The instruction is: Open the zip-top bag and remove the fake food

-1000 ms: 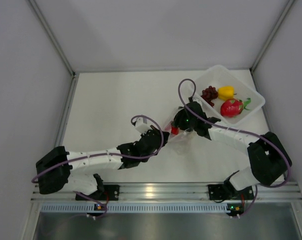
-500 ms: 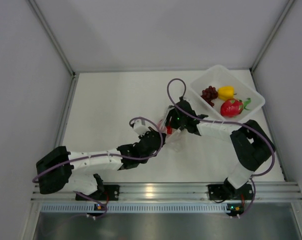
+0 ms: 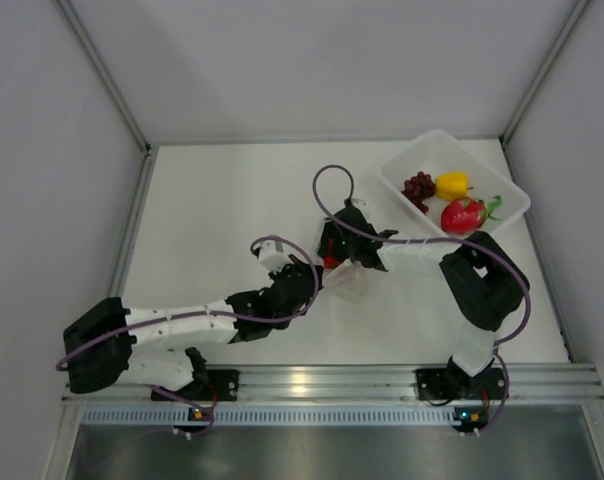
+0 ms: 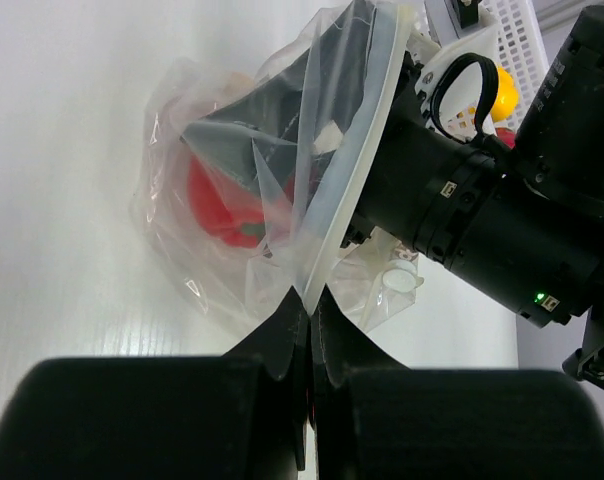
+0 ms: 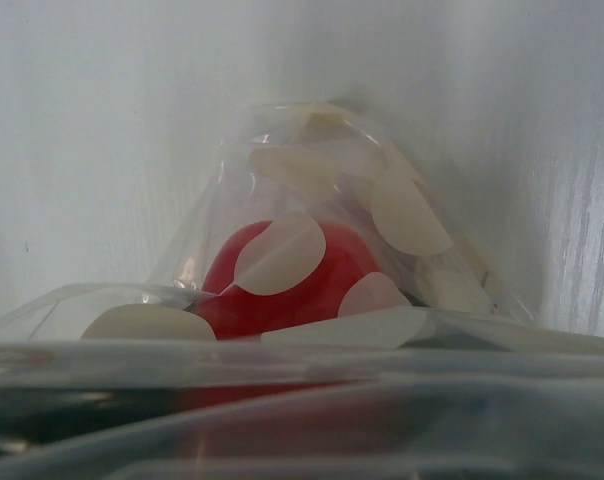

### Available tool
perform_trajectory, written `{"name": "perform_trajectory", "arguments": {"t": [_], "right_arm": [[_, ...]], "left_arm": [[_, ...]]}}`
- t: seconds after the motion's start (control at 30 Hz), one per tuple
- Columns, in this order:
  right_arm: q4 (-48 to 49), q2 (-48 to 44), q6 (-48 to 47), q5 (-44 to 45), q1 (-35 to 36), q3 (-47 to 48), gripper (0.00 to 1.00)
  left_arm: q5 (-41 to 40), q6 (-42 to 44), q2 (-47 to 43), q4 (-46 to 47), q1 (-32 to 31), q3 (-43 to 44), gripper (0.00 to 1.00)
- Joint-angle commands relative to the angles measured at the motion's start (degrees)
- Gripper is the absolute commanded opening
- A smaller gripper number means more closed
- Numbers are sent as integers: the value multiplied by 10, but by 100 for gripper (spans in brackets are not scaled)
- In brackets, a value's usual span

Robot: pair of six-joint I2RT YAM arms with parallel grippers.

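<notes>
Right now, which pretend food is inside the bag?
The red pepper, inside the zip-top bag; the grapes, yellow pepper and pink-red fruit sit in the tray.

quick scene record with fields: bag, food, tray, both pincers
zip-top bag: on the table between the two arms, crumpled
left pincer: shut on the bag's edge by the zip strip
right pincer: at the bag's mouth, seemingly reaching in; wide open
inside bag: red pepper
tray: far right of the table, holds grape bunch, yellow pepper, pink-red fruit
task left: red pepper not yet out
</notes>
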Motion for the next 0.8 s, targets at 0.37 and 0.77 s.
{"name": "perform_trajectory", "arguments": {"t": [0.37,0.77], "right_arm": [[-68,-60,-45,113,16,-10,50],[-134,-147,-113,159,98,-13,44]], "left_arm": [[-30,37,-35,-23,-1,-8,0],[-51,139,-58,-56,21,51,0]]}}
